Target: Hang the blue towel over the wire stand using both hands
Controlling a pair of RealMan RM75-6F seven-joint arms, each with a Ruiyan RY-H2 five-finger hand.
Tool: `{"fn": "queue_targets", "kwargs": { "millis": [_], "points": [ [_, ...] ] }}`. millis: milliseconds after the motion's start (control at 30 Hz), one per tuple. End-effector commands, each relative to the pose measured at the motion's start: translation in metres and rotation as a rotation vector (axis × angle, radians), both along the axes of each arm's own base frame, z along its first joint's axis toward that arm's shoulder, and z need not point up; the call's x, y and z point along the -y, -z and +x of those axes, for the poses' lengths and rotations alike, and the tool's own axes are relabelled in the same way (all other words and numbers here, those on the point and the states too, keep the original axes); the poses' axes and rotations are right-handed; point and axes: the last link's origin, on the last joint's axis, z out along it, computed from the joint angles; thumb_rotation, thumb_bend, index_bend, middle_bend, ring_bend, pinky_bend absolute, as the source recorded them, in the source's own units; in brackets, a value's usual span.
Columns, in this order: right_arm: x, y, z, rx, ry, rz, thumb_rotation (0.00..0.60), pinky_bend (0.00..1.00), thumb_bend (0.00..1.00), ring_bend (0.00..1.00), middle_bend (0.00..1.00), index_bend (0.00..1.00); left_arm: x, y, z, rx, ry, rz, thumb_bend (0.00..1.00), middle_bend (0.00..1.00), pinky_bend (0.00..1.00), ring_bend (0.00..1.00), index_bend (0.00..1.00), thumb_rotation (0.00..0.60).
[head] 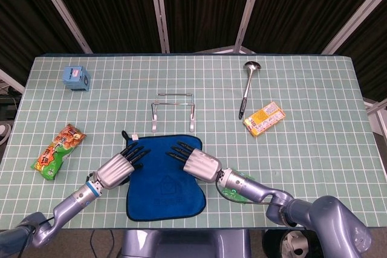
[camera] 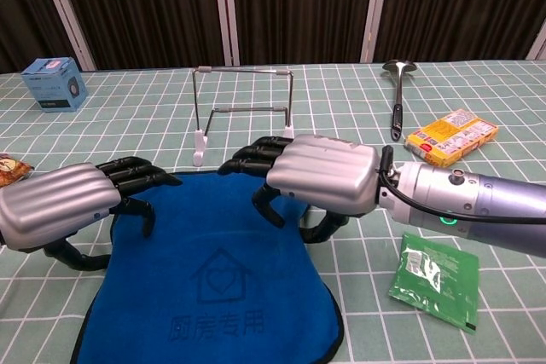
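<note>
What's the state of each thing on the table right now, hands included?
blue towel: flat on the table, not hung
wire stand: upright, bare
left hand: over the towel's left edge, holds nothing
right hand: over the towel's far right corner, holds nothing
ladle: lying flat
blue box: upright
yellow packet: lying flat
snack bag: lying flat
green sachet: lying flat
</note>
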Motion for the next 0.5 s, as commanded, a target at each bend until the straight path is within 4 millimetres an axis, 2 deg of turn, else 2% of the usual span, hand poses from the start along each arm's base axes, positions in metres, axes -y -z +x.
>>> {"fn": "queue_targets", "kwargs": {
  "millis": [33, 267, 500],
  "points": [
    [-0.0006, 0.0003, 0.0003, 0.0, -0.001, 0.001, 0.6, 0.08, 0.41, 0.0, 0.06, 0.6, 0.0002, 0.0003, 0.0017, 0.002, 0.005, -0.002, 0.2, 0.0, 0.0, 0.0, 0.42, 0.6],
    [-0.0022, 0.0014, 0.0014, -0.004, -0.011, 0.0, 0.6, 0.08, 0.41, 0.0, 0.06, 0.6, 0.0029, -0.0023, 0.0008, -0.009, 0.018, -0.003, 0.2, 0.0, 0.0, 0.0, 0.43, 0.6],
    [-0.0026, 0.002, 0.002, -0.009, -0.014, 0.0, 0.6, 0.08, 0.41, 0.0, 0.06, 0.6, 0.0025, -0.0049, 0.0, -0.002, 0.01, -0.001, 0.3, 0.0, 0.0, 0.0, 0.44, 0.6]
  ]
}}
